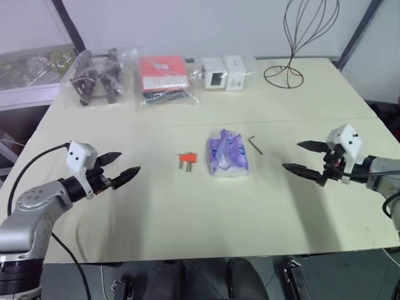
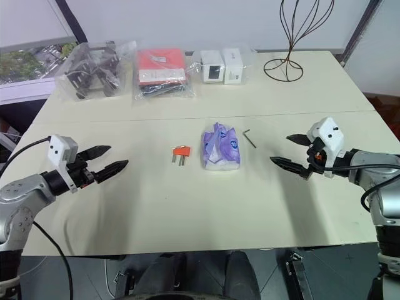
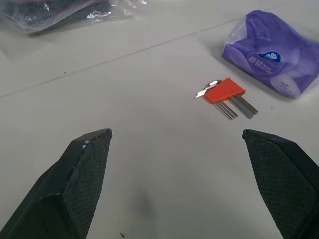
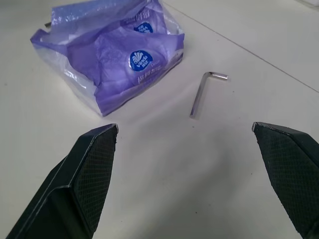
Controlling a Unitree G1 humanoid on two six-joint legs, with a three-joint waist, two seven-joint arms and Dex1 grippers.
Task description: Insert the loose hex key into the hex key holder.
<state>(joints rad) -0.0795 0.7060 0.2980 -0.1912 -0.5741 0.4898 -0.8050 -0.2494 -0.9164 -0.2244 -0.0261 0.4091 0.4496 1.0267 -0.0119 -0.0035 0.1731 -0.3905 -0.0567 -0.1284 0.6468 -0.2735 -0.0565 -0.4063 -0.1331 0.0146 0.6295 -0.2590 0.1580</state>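
Loose hex key [image 1: 255, 144] lies outside the hex key holder [image 1: 187, 160]; left tool [image 1: 119, 166] and right tool [image 1: 302, 157] gape wide, empty.

Left arm: we see rounded silver-grey metal segments with a black collar at the wrist.
Left gripper [image 1: 119, 167]: two black fingers, broad at the base and tapering to pointed tips; up close their inner faces [image 3: 79, 184] carry a fine cross-hatched texture.
Left wrist box [image 1: 80, 156]: a small white block with a few dark dots, sitting on top of the wrist.
Left cable [image 1: 31, 164]: thin and black, arching from the white block back along the arm.
Right arm: grey shell, with dark fittings and a touch of red behind the fingers.
Right gripper [image 2: 292, 152]: the same black tapered fingers with textured pads [image 4: 87, 174].
Right wrist box [image 2: 327, 136]: white, dotted like the left one.
Right cable [image 2: 375, 187]: black, looping beside the forearm.
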